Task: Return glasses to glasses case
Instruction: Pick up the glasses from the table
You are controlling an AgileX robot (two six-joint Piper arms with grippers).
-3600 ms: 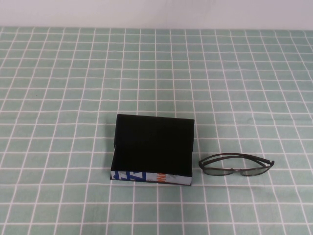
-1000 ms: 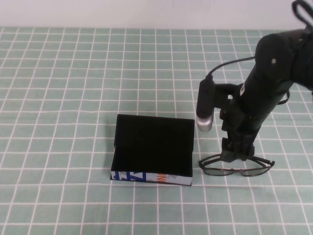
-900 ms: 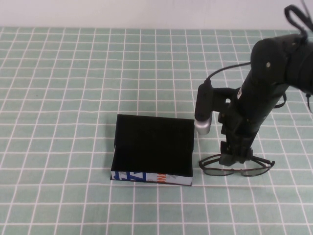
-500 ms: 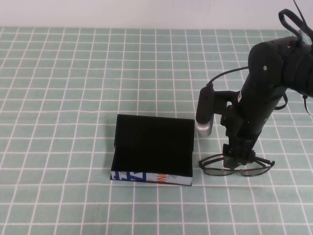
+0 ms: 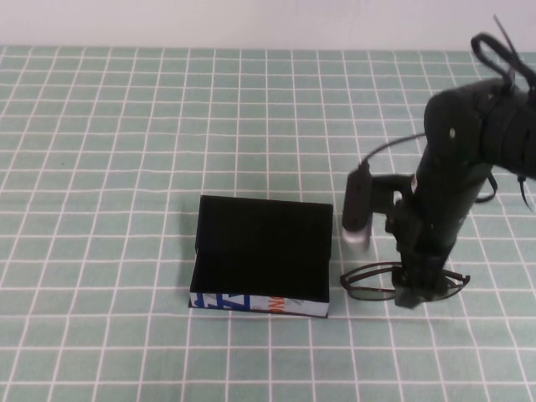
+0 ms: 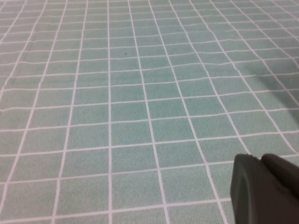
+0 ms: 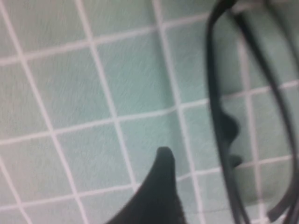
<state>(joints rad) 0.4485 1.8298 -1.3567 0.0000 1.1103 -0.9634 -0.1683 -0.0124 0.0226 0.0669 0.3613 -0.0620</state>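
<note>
Green, white-gridded tablecloth [image 5: 126, 126]; black glasses case [image 5: 261, 255] with white, blue-and-orange-printed front; dark-framed glasses [image 5: 377, 283]; black right end effector [image 5: 416, 289].

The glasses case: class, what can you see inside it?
The glasses case shows only black lining; the glasses lie outside, beside it, under the right gripper. The left gripper is elsewhere.

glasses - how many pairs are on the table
1. The glasses lie on the cloth just right of the open case, under the right gripper. The left gripper is over bare cloth.
</note>
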